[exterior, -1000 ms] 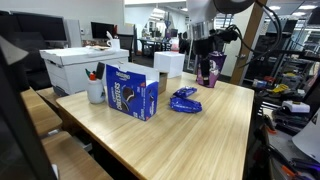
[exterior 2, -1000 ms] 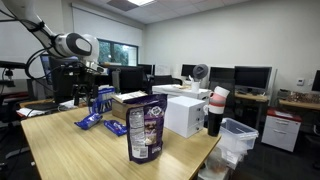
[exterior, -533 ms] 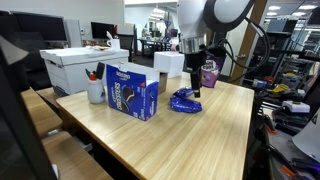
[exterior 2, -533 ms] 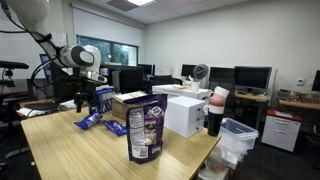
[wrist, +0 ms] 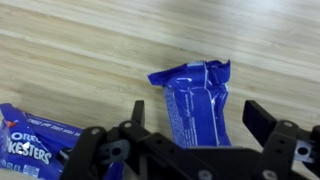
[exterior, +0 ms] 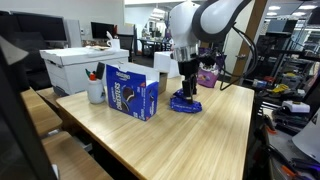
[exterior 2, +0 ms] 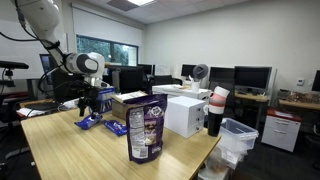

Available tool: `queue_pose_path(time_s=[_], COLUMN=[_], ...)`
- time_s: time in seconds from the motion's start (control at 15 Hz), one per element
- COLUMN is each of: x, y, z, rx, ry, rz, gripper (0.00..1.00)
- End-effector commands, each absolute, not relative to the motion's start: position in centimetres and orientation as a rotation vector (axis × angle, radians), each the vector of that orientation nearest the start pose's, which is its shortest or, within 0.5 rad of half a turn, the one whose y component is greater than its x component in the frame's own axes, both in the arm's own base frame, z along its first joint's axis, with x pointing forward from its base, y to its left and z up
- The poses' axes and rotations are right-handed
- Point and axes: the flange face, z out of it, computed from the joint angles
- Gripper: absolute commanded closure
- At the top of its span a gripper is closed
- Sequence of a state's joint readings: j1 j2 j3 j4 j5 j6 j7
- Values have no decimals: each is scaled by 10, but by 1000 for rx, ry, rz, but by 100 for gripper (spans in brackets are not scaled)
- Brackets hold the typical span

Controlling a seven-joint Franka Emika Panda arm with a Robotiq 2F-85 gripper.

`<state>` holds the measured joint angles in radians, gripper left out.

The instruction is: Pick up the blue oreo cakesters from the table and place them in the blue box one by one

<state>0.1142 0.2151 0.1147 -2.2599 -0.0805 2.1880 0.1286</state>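
Descent is the change: a second ago the gripper [exterior: 187,97] hung high over the far edge of the desk, near the purple bag [exterior: 208,72], and it has since swung inward and dropped until it sits just above the blue oreo cakesters [exterior: 185,103]. In the wrist view the claw [wrist: 197,115] is spread wide, with one finger on each side of a single packet [wrist: 197,98] that lies flat on the wood, and nothing is gripped yet. A second packet [wrist: 30,142] shows at the lower corner of that view, close by but outside the fingers. So the reach looks nearly finished and the pinch is the step due next (the tips are still a little above the table [exterior: 205,140]).

The packets lie side by side past the middle of the desk, toward its far edge in an exterior view. The blue box [exterior: 132,92] stands upright near them, closer to the edge where the white box [exterior: 85,62] sits. None of the visible packets is in the carton, so this looks like an early part of the job. After closing, the wrapper will probably crinkle and slip, so a centred grip matters.
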Motion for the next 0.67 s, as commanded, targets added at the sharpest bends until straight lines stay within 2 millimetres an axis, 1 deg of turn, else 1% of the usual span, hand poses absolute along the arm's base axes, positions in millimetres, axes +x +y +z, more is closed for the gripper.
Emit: queue_pose_path(time_s=[0.0,0.27,0.33,0.4,0.47,0.53,0.6], x=[500,507,509,512,513,515,517], y=[118,123,125,126,127,128,129], z=[239,235,235,235,234,234,234], rx=[-3177,-3180,-3182,-3183,-3182,-3182,-3182], ry=[-177,-145,-145,-147,-148,-150,-152], rz=[443,461,462,465,465,463,460], gripper=[0,0,25,26,32,38,47])
